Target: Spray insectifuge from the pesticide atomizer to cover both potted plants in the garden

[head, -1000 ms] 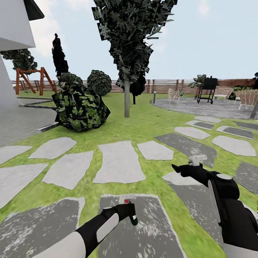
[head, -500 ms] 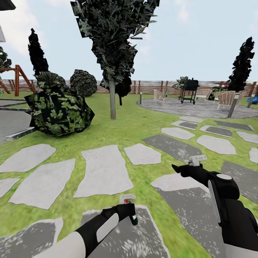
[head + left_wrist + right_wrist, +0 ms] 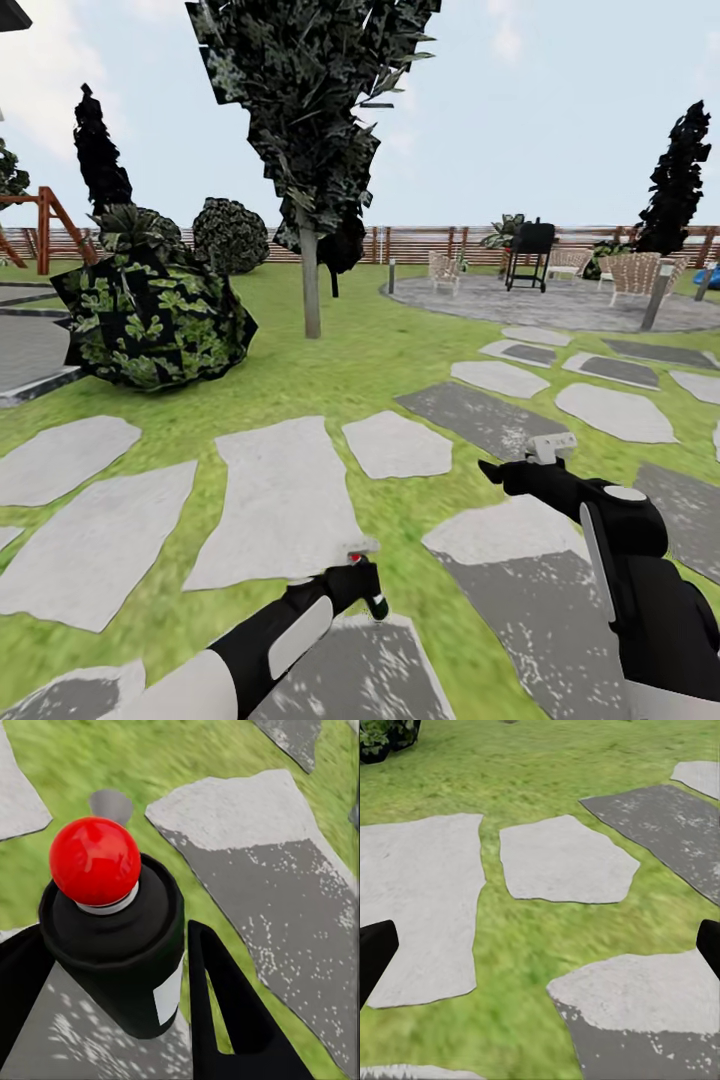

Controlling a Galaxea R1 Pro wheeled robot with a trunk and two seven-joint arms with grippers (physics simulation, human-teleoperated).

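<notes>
Lawn [image 3: 330,370] is stretching from the near stepping slabs [image 3: 270,495] out to the brown slat fence [image 3: 420,243] at the far side, with a tall dark tree [image 3: 312,150] standing in the middle distance and a leafy bush [image 3: 150,315] sitting to its left. A paved patio [image 3: 560,300] with a grill [image 3: 530,250] and chairs is lying far right. No small grey-potted rosettes are showing clearly; something leafy by the grill is too small to tell.

The left gripper [image 3: 362,588] is pinching the pesticide atomizer [image 3: 116,937], its fingers [image 3: 225,1005] pressing the dark bottle from both sides, red cap [image 3: 95,861] facing the wrist camera. The right gripper [image 3: 540,952] is hanging spread and holding nothing, near right over the slabs.

The robot appears to be searching for the plants. Doing this well likely means turning the base slowly, holding the bottle upright and firmly, and scanning the patio edge and fence line before committing to a heading.
</notes>
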